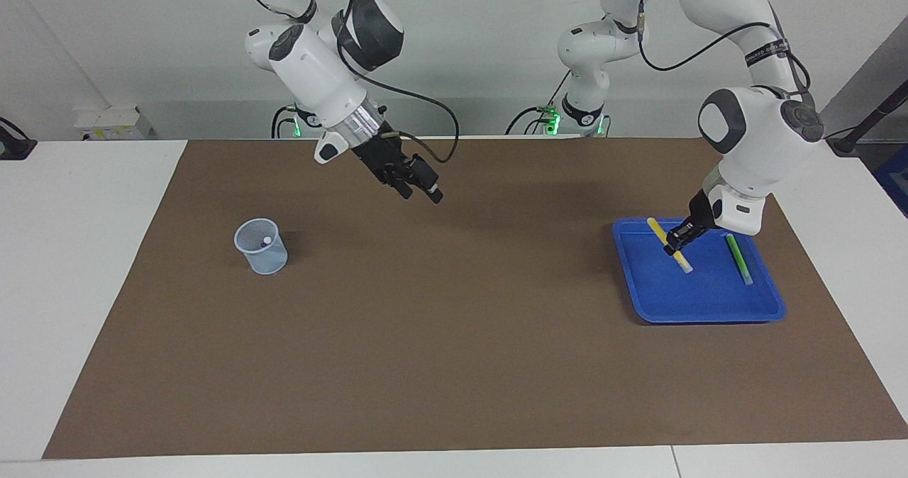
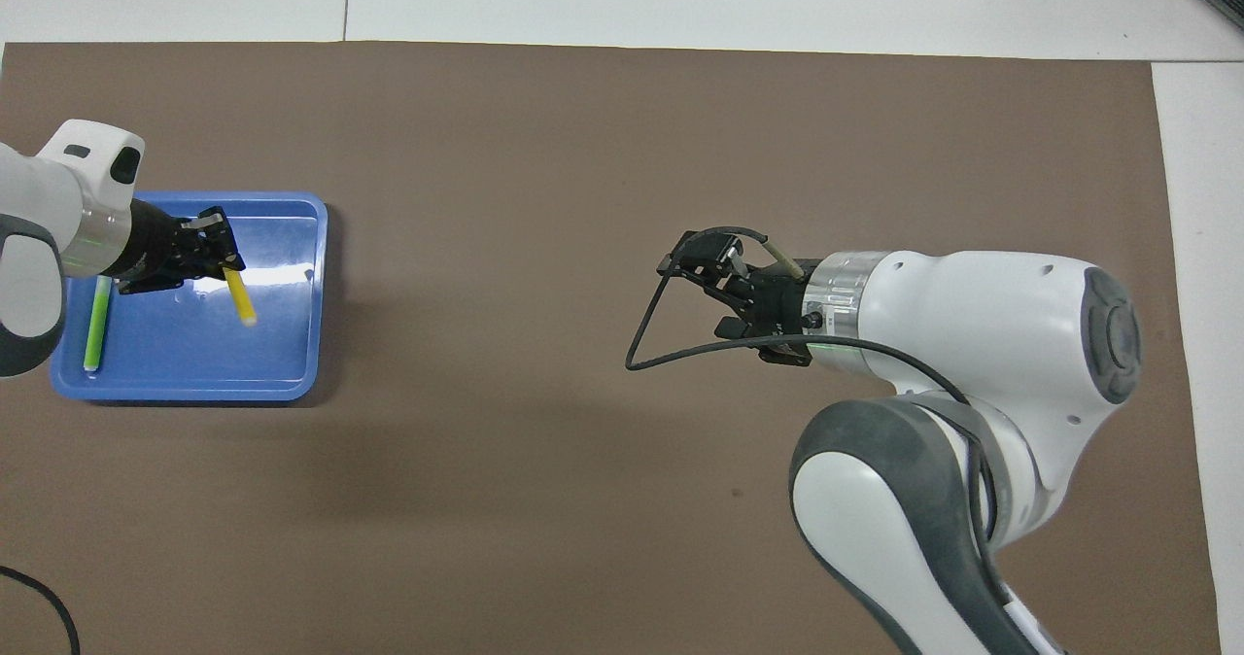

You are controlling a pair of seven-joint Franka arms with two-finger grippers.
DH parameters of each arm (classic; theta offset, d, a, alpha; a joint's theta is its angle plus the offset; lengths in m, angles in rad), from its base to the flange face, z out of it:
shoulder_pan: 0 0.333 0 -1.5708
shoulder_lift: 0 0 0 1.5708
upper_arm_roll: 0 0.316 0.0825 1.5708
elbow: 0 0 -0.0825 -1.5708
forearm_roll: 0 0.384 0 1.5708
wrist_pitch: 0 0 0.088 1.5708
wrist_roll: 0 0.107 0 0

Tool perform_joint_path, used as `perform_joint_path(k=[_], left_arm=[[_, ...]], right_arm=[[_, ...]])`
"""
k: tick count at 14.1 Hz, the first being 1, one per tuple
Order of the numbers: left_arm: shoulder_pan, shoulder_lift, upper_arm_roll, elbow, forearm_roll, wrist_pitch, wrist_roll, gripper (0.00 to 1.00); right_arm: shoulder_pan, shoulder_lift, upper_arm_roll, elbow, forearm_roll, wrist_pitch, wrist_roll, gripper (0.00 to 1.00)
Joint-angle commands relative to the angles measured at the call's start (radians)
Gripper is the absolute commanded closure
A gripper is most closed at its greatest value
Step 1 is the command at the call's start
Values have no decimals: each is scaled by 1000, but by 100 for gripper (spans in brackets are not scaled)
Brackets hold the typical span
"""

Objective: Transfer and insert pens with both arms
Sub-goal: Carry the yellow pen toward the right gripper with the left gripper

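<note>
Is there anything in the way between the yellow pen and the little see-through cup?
Nothing visible. The left gripper holds the yellow pen above the blue tray. Between it and the cup lies bare brown mat. The right gripper hangs above the mat, jaws open, empty.
</note>
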Motion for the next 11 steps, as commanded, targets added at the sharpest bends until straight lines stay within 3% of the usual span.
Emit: perform_joint_path(k=[1,11], left_arm=[[-35,-62,4,-11,-59,-30,-199,100],[-184,-205,5,-56,-264,-11,-911,100]], right_arm=[[11,-1,-1,-19,24,51,-19,0],[20,3,-1,-14,25,65,-13,0]])
